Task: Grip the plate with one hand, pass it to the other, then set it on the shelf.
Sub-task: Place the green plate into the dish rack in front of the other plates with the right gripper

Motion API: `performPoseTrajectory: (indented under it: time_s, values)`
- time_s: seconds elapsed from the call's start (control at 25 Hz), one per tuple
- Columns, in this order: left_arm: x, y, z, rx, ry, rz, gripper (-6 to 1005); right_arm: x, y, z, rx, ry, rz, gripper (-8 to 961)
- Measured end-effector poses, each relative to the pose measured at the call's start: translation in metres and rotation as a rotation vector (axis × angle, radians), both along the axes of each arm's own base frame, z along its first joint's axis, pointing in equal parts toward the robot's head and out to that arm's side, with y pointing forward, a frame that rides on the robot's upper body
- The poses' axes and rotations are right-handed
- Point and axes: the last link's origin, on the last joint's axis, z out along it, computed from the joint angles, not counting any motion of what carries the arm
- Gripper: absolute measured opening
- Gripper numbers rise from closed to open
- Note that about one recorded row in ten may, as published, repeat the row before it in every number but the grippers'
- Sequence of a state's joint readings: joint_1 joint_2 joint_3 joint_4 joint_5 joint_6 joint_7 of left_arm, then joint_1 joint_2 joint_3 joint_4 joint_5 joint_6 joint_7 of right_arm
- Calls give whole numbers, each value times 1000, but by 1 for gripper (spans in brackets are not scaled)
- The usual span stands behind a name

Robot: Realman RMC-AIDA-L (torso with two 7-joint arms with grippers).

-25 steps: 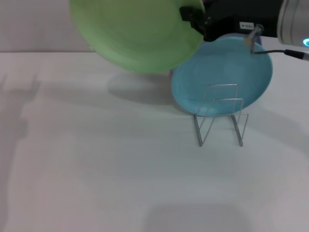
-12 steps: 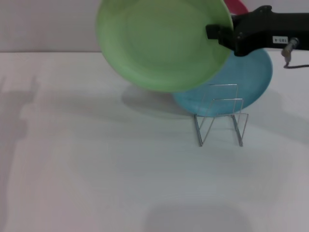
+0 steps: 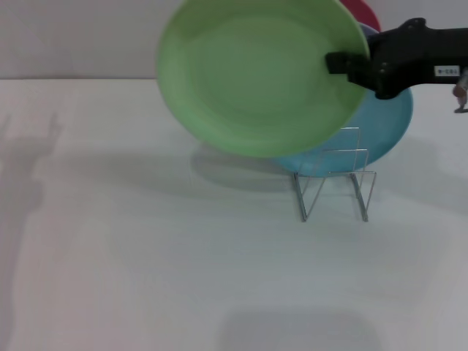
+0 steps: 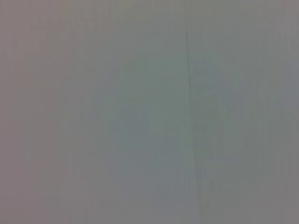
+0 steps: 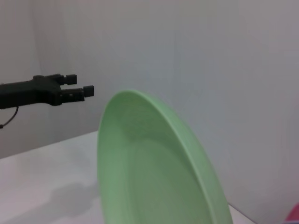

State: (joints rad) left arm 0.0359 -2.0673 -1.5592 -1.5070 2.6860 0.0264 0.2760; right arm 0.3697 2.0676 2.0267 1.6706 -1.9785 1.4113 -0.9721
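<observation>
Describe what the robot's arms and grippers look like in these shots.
The right gripper is slim matte black with blocky square finger ends, on a black arm bearing a small white label with dark print and a thin grey cable near the frame edge. Far off in the right wrist view, the left gripper is also black, with two short squared fingers.

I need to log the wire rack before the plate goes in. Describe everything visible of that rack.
The wire plate rack is a small stand of thin silver wire standing upright on the white table, right of centre in the head view. It has upright rectangular loops at the back and V-shaped legs in front. A turquoise-blue plate stands tilted among its loops. The light green plate, held by the right gripper, hangs above it, apparently not touching.
</observation>
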Motion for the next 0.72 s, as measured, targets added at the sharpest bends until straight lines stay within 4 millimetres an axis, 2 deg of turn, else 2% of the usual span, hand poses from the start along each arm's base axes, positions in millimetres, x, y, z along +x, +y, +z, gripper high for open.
performPoseTrajectory:
  time_s: [0.32,0.72]
  values:
    - [1,0,-3,-1,-3,-7,862,12,-2,17,11,-24,-3,64]
    - [0,0,-7,-3,-13,-9,862,21,-2,19,-3,-50,3,64]
